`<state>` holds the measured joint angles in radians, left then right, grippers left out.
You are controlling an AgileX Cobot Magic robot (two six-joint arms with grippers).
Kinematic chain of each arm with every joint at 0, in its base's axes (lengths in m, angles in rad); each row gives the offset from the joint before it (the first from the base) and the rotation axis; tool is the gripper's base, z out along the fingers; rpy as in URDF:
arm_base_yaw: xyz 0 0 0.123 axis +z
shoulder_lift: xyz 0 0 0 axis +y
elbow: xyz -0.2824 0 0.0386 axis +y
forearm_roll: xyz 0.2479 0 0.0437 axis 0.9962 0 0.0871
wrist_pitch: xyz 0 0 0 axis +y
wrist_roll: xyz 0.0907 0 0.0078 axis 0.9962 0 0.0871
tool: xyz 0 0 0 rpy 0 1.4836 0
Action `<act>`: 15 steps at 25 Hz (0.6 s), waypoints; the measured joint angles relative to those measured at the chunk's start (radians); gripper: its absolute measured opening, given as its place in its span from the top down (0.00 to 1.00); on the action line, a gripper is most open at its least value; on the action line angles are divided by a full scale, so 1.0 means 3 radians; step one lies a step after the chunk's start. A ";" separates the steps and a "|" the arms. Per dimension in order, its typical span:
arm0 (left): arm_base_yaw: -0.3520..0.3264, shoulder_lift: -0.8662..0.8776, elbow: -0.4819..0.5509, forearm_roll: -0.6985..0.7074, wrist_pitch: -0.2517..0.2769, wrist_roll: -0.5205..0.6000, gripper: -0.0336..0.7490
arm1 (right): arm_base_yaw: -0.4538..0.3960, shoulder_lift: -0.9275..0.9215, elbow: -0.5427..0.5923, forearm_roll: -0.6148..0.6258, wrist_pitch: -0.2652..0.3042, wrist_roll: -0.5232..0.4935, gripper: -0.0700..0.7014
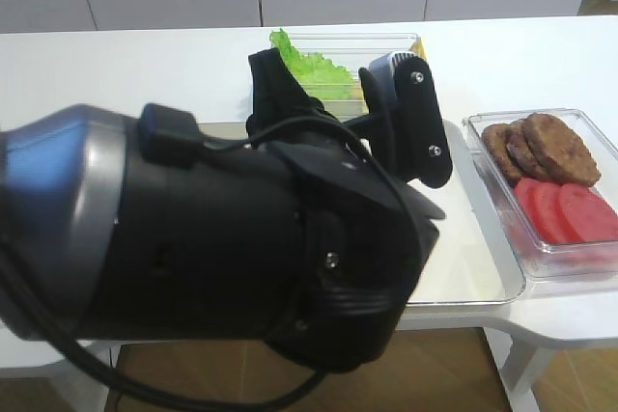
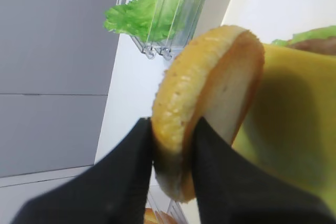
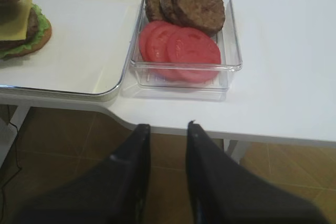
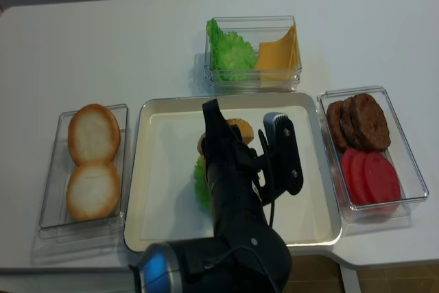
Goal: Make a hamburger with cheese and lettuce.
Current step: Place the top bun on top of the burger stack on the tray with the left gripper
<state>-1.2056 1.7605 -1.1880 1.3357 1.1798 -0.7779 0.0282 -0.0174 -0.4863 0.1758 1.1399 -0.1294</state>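
Left wrist view: black left gripper (image 2: 172,145) pinches the golden bun top (image 2: 207,103) tilted over the yellow cheese square (image 2: 294,124); released crooked, it could slide off

Readable text: none in any view.
Labels or brands: none legible on the clear plastic containers (image 4: 370,152) or the metal tray (image 4: 164,169).
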 joint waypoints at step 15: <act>0.0000 0.0000 0.0000 -0.0060 0.0000 0.0000 0.66 | 0.0000 0.0000 0.0000 0.0000 0.0000 0.0000 0.66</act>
<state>-1.2056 1.7605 -1.1880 1.3176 1.1798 -0.7779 0.0282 -0.0174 -0.4863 0.1758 1.1399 -0.1294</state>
